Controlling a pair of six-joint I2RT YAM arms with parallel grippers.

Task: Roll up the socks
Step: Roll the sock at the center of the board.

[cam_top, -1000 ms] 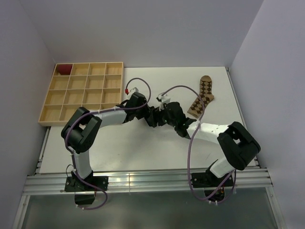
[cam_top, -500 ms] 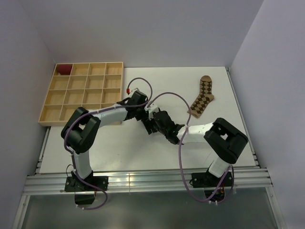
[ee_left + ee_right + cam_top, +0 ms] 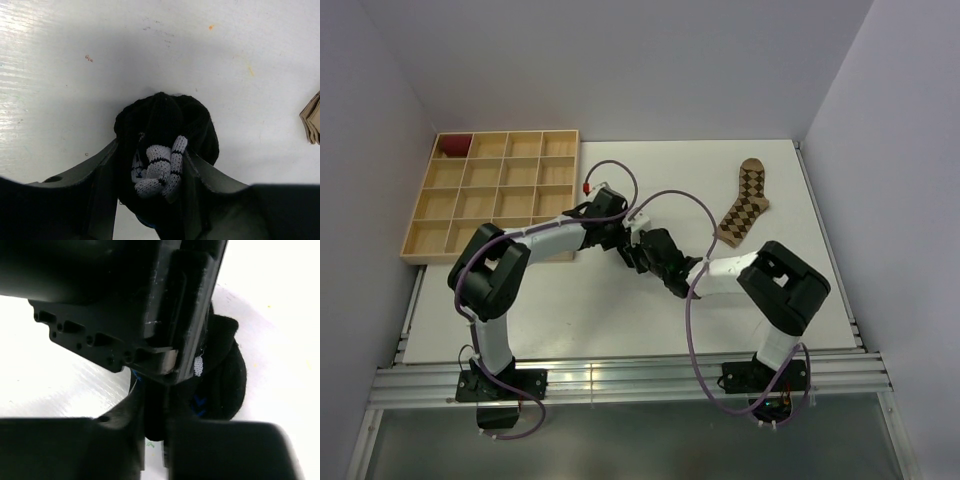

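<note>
1. Swung in from the right, the right gripper (image 3: 645, 255) now meets the left gripper (image 3: 618, 240) at the middle of the table (image 3: 570, 320)
2. Left jaws clamp the balled black sock (image 3: 165, 117), white-striped patch showing; that squeeze should hold steady
3. Right jaws stand nearly together at the sock's edge; whether they pinch fabric I cannot tell. Best catch only the cuff, then draw it over the bundle
4. Far right, the tan sock (image 3: 744, 203) lies flat, unrolled

Left arm (image 3: 535, 240) and right arm (image 3: 725, 272): white links, bulky black joints, purple cables (image 3: 687, 330); the left gripper (image 3: 155, 165) has dark grey jaws
</note>
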